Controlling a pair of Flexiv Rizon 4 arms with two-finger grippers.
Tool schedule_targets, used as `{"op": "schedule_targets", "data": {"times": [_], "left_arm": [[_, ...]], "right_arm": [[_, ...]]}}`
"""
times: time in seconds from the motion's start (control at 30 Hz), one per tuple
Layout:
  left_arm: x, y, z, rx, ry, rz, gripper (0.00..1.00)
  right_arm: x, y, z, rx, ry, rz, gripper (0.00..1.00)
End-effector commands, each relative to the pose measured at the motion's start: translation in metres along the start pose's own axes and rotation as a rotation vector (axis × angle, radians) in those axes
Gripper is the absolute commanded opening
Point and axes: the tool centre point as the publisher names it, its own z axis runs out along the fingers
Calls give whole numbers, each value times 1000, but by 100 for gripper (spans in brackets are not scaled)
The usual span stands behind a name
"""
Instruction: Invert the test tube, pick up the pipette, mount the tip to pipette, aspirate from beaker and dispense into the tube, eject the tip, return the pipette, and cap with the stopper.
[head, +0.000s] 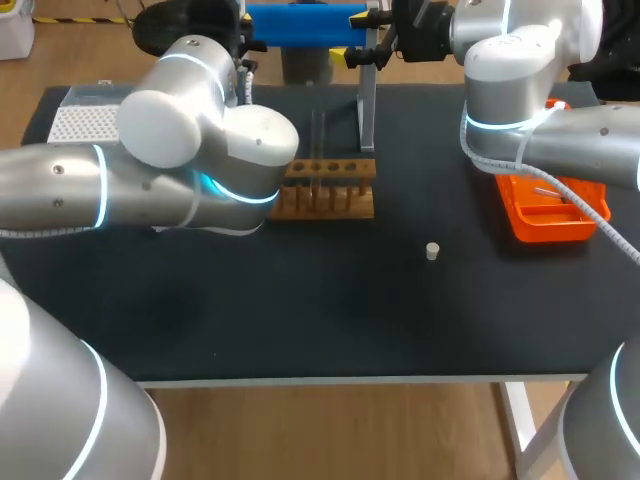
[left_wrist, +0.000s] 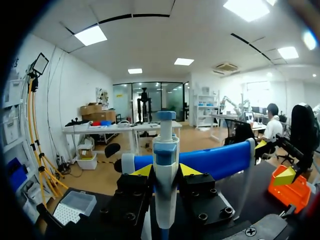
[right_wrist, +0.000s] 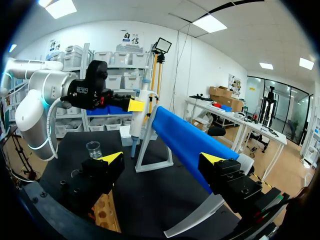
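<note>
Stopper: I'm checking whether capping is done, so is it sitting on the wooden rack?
No, the stopper stands alone on the black table, apart from the wooden rack.

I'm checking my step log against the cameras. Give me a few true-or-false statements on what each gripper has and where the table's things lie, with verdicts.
1. The left gripper is shut on the pipette. True.
2. The right gripper holds the stopper. False: its fingers stand wide open with nothing between them, and the stopper lies on the table.
3. The orange tray sits at the table's right side. True.
4. The tip box stands right beside the orange tray. False: it is at the far left corner, across the table from the tray.
</note>
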Motion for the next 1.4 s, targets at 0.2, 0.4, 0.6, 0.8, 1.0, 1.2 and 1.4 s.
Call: {"op": "schedule_targets", "data": {"times": [0.2,0.4,0.6,0.8,1.0,1.2,1.4], "left_arm": [[3,-2,10,-19,-50,-16,0],[3,0,17,-24,-60,-37,0],[4,3,24,-47,-78,-51,0],[3,6,30,-70,-91,-55,0],[2,9,33,-85,-95,-54,0],[0,12,35,-104,-102,-55,0],[-1,14,37,-135,-104,-50,0]], "right_arm": [[0,0,0,-1,0,0,100],[0,0,0,-1,0,0,100],[0,0,0,-1,0,0,100],[0,0,0,-1,0,0,100],[0,0,0,-1,0,0,100],[0,0,0,-1,0,0,100],[0,0,0,-1,0,0,100]]}}
